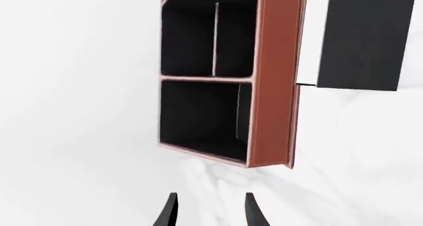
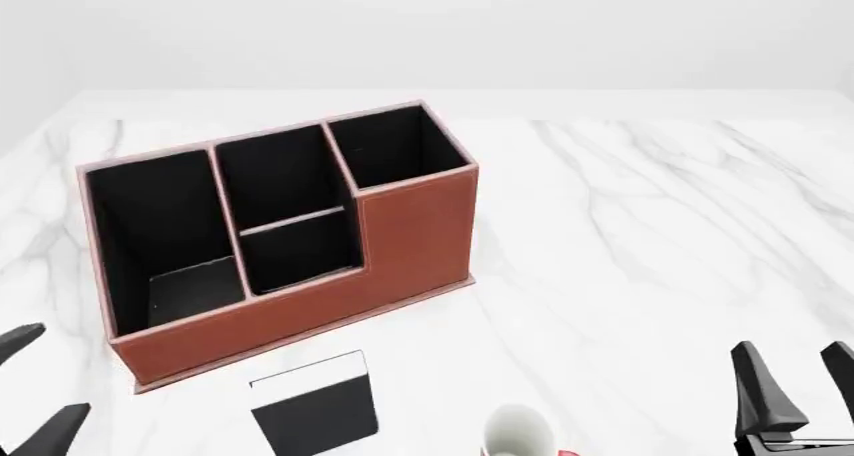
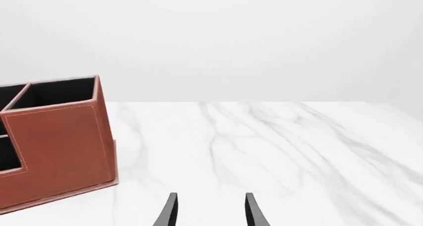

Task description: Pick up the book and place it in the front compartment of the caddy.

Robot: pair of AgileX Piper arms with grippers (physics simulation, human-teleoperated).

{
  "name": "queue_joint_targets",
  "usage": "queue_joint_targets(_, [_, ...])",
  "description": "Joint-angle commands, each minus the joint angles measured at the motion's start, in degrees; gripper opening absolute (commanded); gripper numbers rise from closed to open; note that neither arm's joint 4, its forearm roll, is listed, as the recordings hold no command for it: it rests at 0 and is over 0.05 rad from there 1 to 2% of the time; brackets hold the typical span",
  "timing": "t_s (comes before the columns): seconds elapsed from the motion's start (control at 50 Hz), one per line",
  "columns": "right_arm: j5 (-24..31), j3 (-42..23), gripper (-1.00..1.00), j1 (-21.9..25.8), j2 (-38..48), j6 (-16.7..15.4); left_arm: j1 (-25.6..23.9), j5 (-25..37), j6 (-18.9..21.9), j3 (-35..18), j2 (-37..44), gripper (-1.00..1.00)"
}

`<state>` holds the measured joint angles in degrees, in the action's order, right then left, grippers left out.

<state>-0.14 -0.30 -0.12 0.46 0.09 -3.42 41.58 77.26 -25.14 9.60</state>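
Observation:
The black book (image 2: 315, 407) with a white band lies flat on the table just in front of the reddish-brown caddy (image 2: 320, 296); it also shows in the left wrist view (image 1: 360, 37) beside the caddy (image 1: 274, 82). My left gripper (image 2: 34, 391) is open and empty at the front left edge, left of the book; its fingertips (image 1: 170, 211) show in its wrist view. My right gripper (image 2: 797, 381) is open and empty at the front right, far from the book. The caddy's end shows in the right wrist view (image 3: 59, 141).
A white mug (image 2: 518, 434) with a red part stands at the front edge, right of the book. The white marble table (image 2: 641, 236) stretches to the right of the caddy.

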Motion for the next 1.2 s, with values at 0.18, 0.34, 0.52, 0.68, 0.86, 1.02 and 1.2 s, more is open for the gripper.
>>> queue_joint_targets(0.18, [0.0,0.0,1.00,0.1,-0.1,0.0,-10.6,26.7,-4.3,-28.0,20.6,1.00])
queue_joint_targets(0.34, [0.0,0.0,1.00,0.1,-0.1,0.0,-13.6,28.3,-7.7,-33.7,31.3,1.00])
queue_joint_targets(0.52, [0.0,0.0,1.00,0.1,-0.1,0.0,-22.1,28.3,-16.0,-39.6,41.9,1.00])
queue_joint_targets(0.68, [0.0,0.0,1.00,0.1,-0.1,0.0,-25.7,28.3,-22.1,-38.9,48.5,1.00])
queue_joint_targets(0.86, [0.0,0.0,1.00,0.0,-0.1,0.0,-28.9,28.3,-26.2,-38.8,52.1,1.00])
queue_joint_targets(1.02, [0.0,0.0,1.00,0.1,-0.1,0.0,-29.4,28.3,-26.7,-38.9,53.5,1.00])
queue_joint_targets(1.2, [0.0,0.0,1.00,0.1,-0.1,0.0,-30.8,28.3,-27.7,-38.7,55.1,1.00])
